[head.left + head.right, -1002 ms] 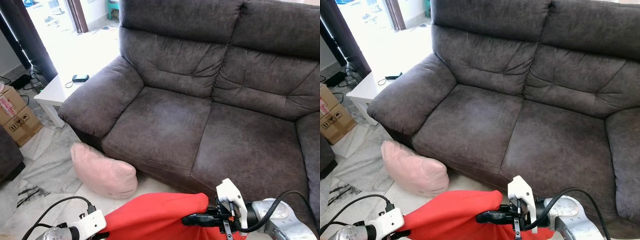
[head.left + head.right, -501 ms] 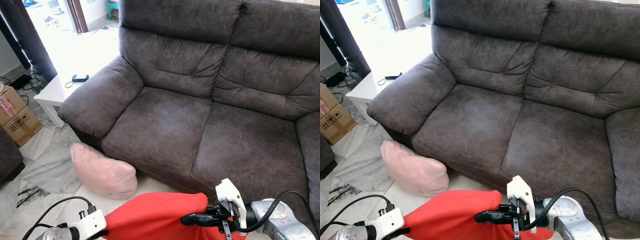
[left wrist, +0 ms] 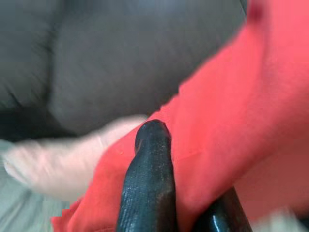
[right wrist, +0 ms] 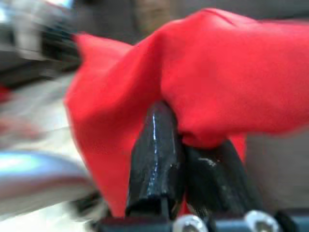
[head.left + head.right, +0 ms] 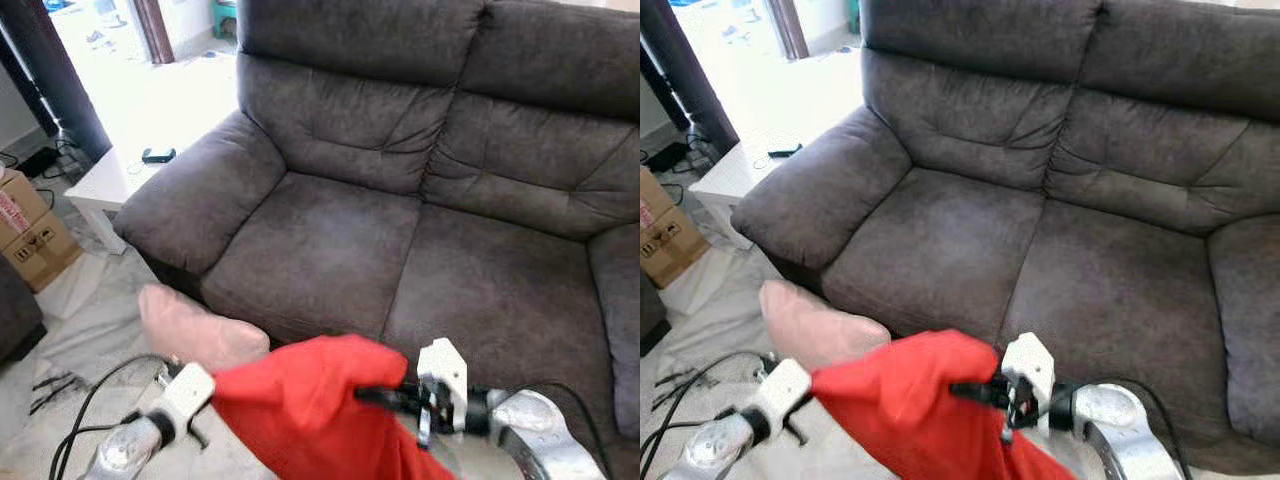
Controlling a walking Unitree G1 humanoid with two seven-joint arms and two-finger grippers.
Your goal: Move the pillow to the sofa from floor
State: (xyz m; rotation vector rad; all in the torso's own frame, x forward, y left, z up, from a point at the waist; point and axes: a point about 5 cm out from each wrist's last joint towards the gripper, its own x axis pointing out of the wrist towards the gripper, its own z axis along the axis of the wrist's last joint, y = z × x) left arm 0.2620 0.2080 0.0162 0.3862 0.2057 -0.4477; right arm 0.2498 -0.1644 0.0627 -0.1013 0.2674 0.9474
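Observation:
A red cloth (image 5: 310, 410) hangs in the air between my two grippers, just in front of the dark grey sofa (image 5: 330, 230). My left gripper (image 3: 186, 164) is shut on the cloth's left edge, with red fabric pinched between its black fingers (image 3: 147, 183). On the cloth's right side, my right gripper (image 4: 186, 133) is shut on a fold of the fabric. A pink pillow (image 5: 195, 330) lies on the floor against the sofa's front left corner, partly hidden behind the red cloth.
A low white table (image 5: 110, 175) with a small dark device stands left of the sofa's armrest. A cardboard box (image 5: 30, 230) sits at the far left. Black cables (image 5: 60, 380) run above the pale floor along my left arm.
Both arms have moved the red cloth from the bottom edge of the view toward the sofa seat's front. The views are slightly blurred.

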